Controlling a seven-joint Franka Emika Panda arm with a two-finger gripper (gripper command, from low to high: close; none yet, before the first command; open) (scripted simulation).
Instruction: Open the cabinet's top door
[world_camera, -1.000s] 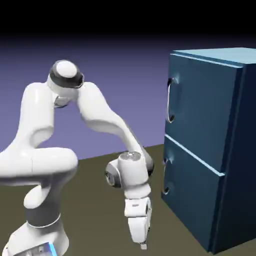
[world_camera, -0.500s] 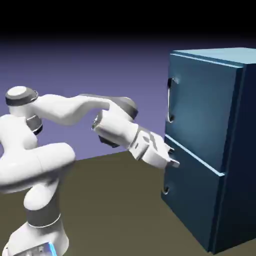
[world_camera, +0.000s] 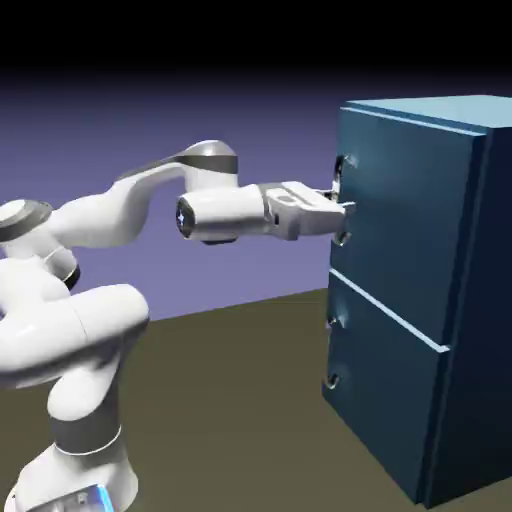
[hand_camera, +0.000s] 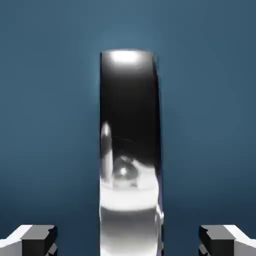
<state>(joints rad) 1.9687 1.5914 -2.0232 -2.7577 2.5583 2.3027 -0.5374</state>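
The cabinet (world_camera: 425, 290), a tall smooth teal-blue box, stands on the surface at right. On the flat top door (world_camera: 400, 215), the curved glossy metal handle (hand_camera: 130, 150) lies between the hand's (world_camera: 343, 209) spread grey fingertips (hand_camera: 30, 240), untouched; its lower end is cut off.

Surface (world_camera: 230, 400): flat, dull olive-brown, plain, running from the exterior view's lower left to the right. On it: cabinet (world_camera: 420, 300), tall, teal-blue, standing upright at the right; robot base (world_camera: 75, 470), white and grey, at the lower left.
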